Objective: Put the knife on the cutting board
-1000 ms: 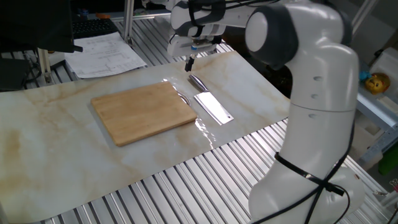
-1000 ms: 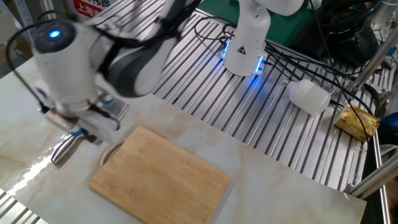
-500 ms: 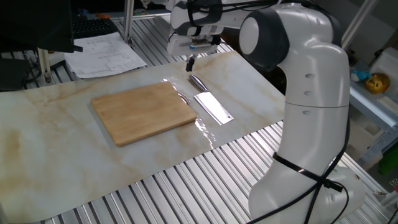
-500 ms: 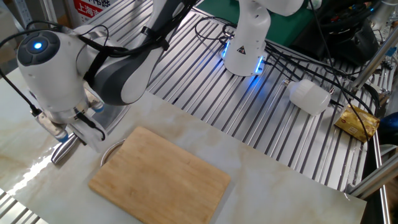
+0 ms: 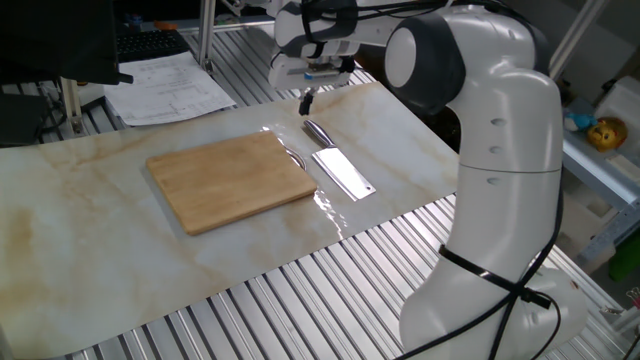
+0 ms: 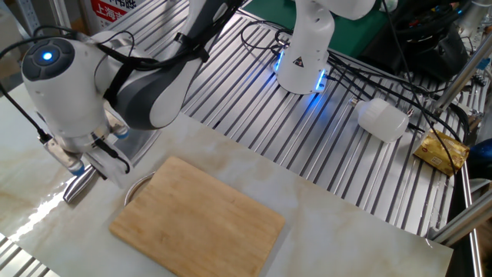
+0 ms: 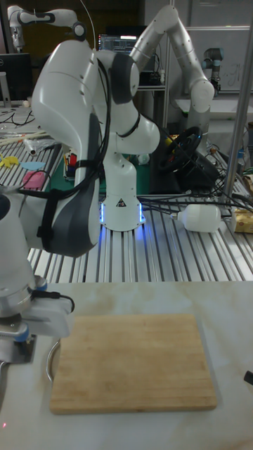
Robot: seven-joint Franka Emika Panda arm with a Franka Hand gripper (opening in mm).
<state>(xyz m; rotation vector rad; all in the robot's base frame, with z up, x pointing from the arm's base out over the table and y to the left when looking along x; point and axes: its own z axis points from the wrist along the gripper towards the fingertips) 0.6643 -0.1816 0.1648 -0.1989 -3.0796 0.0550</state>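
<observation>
The white arm (image 5: 500, 150) reaches across the marbled tabletop (image 5: 80, 240), with the cutting board (image 5: 232, 180) lying flat near its middle. The knife (image 5: 338, 168) lies on the tabletop just beside the board's edge, not on it, blade flat and handle pointing toward the gripper (image 5: 306, 101). The gripper hangs above the handle end without touching it; its dark fingers (image 5: 305, 100) are fully closed and hold nothing.
</observation>
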